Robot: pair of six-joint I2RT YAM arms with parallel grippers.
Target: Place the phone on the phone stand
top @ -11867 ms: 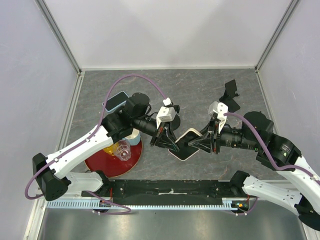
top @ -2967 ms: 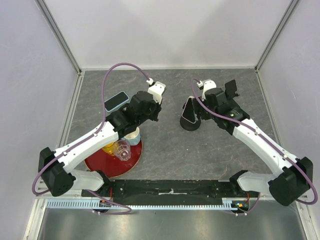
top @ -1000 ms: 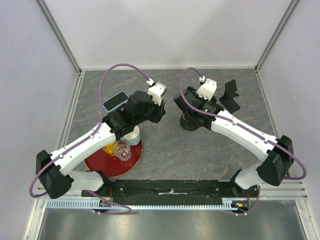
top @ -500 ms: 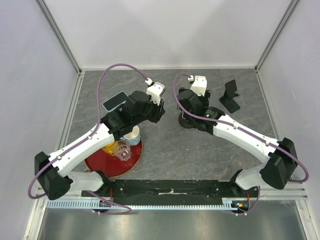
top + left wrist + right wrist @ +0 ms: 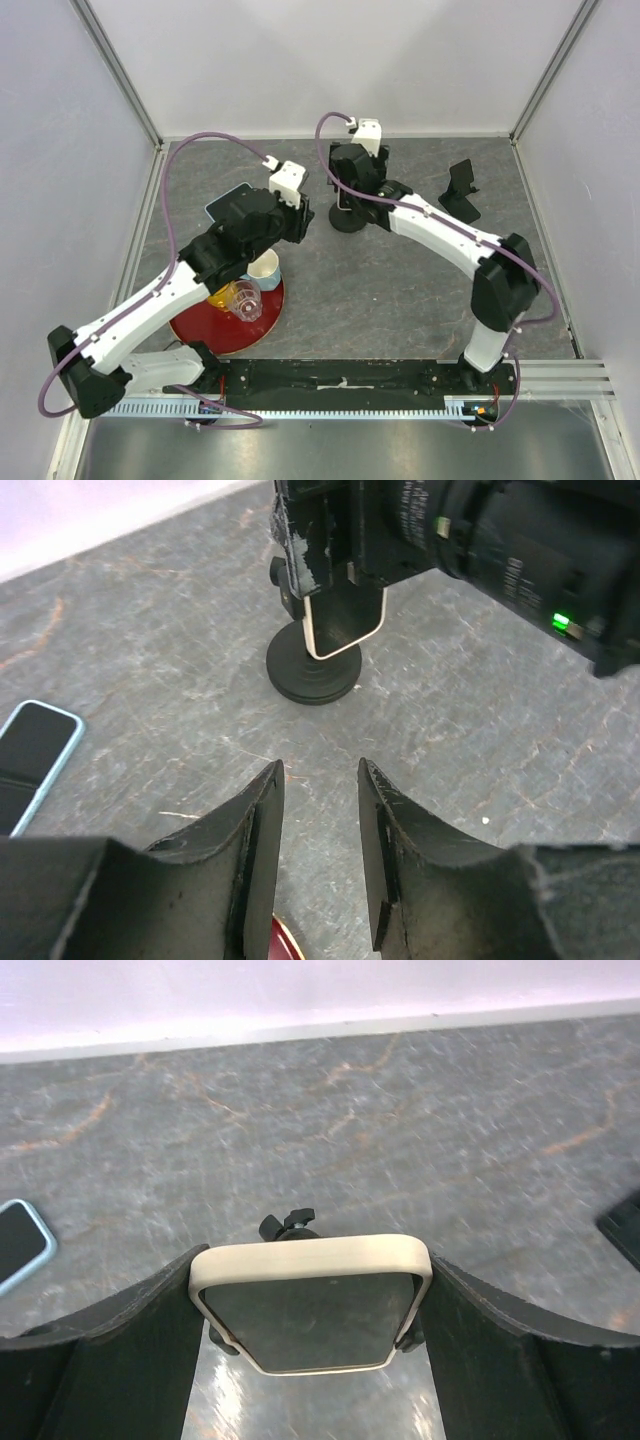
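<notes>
1. Phone [image 5: 310, 1310], in a cream case, stands nearly upright between the fingers of the right end effector [image 5: 313, 1260], which is closed on its two side edges.
2. The phone's lower end sits over the round black base of the phone stand [image 5: 313, 675]. The left wrist view shows the rounded bottom corner just above that base. Whether the phone already rests fully on the support cannot be told.
3. The phone stand is on the grey stone-patterned table [image 5: 400, 290], towards the far edge and near the middle of its width. The right arm reaches across to it from the right.
4. The left end effector [image 5: 318, 772] hovers on the near-left side of the stand, its fingers pointing at it. The jaws stand partly apart with nothing between them, and they touch neither phone nor stand.
5. A blue-cased phone [image 5: 35, 745] lies flat on the table, to the left of the stand and well apart from it.
6. A second black stand [image 5: 460, 190] sits near the far right corner, unoccupied.
7. A red plate [image 5: 215, 335] lies at the near left, partly under the left arm. A white cup [image 5: 263, 268] and a clear plastic cup [image 5: 244, 298] are at its far side.
</notes>
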